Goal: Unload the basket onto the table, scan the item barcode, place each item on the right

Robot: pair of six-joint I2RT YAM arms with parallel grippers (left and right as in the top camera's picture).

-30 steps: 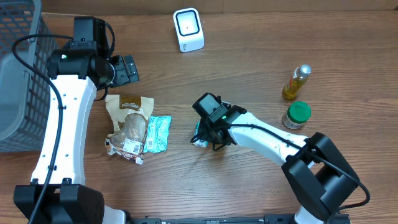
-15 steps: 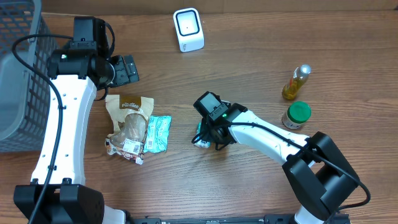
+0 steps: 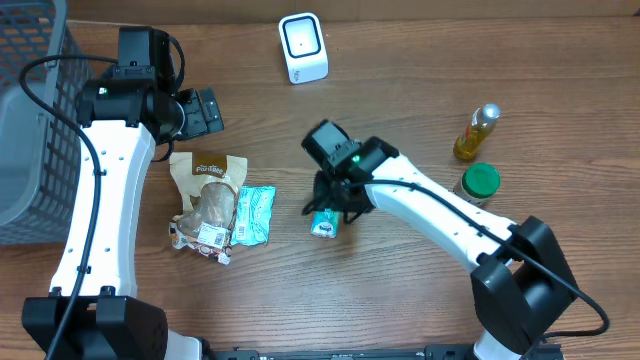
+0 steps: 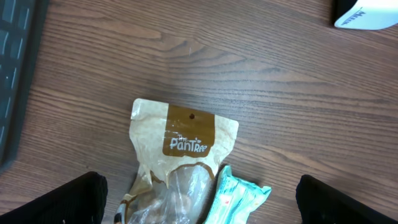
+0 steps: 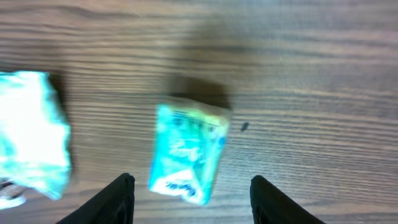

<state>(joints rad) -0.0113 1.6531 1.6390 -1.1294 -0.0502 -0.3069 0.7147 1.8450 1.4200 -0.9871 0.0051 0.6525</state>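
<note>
Overhead view: small teal carton (image 3: 324, 222) lying flat around the middle of the table (image 3: 420, 60). The scanner (image 3: 303, 47) sits way off at the far edge, well apart from it.
Right gripper (image 5: 198, 199): hanging right over the carton, fingers spread either side and not touching it, going by the wrist view. So nothing in hand.
Left gripper (image 3: 204, 112): fingers wide apart, empty, parked over the brown snack pouch (image 4: 180, 152) and teal packet (image 4: 241, 194) toward the left edge.
Step, my guess: get a grip on the carton so it can go up to the scanner.
How I'd do it: come straight down, pinch across the narrow sides, keep the printed faces uncovered. Can't make out where the barcode is, the wrist view's too blurry, so it may need a turn of the wrist at the scanner window.
Watch out: carton looks light and sits skewed to the fingers. Line up first or it'll skid or tip.
Right edge stuff: bottle (image 3: 478, 132) and green-lid jar (image 3: 478, 184), off the path to the scanner I reckon.
</note>
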